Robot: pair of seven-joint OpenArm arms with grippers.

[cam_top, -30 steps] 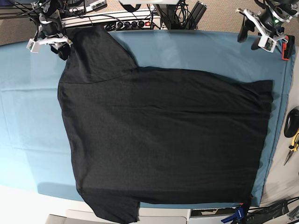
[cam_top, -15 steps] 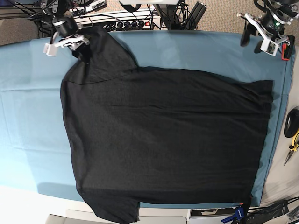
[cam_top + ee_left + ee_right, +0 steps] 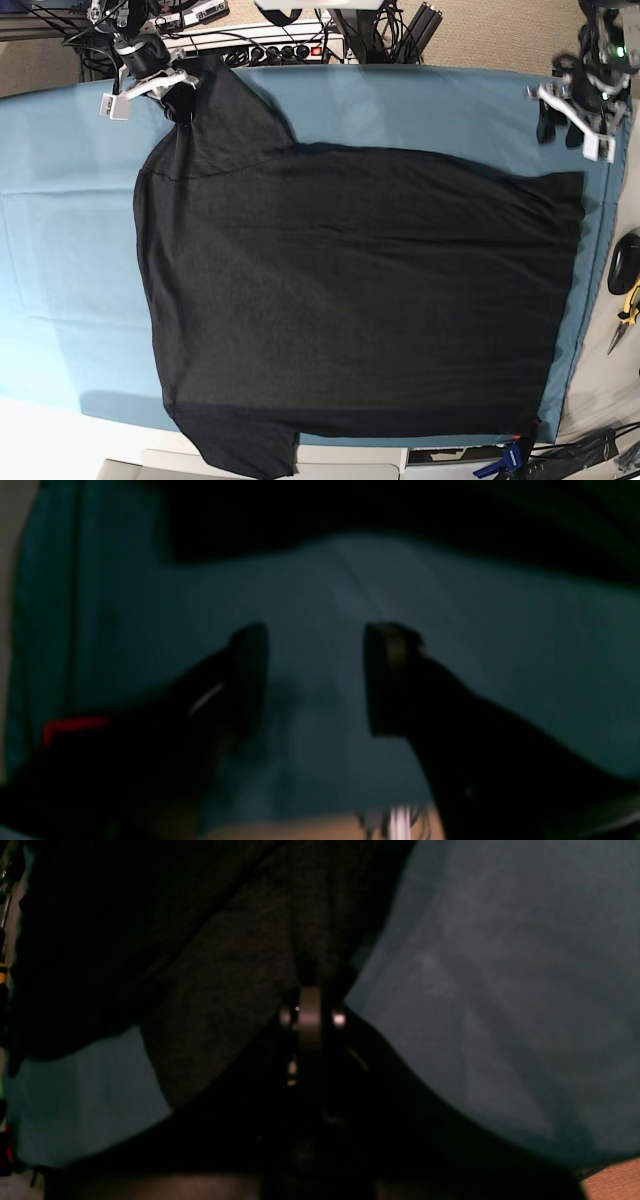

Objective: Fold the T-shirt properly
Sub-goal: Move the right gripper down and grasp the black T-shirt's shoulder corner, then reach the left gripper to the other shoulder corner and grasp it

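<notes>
Black cotton is being pinched at one sleeve so that a fold can be started.

The T-shirt (image 3: 350, 300) is being kept spread flat, plain side up, on the teal cloth (image 3: 60, 250), presumably so that its edges can be reached from both ends. The right gripper (image 3: 310, 1010) is being held closed on the upper edge of the far sleeve (image 3: 215, 100), the fabric being bunched between its fingers (image 3: 310, 1025). The left gripper (image 3: 315, 680) is being held partly open and empty over bare cloth near the shirt's bottom corner (image 3: 578, 180), probably in readiness for a matching grasp there.
</notes>
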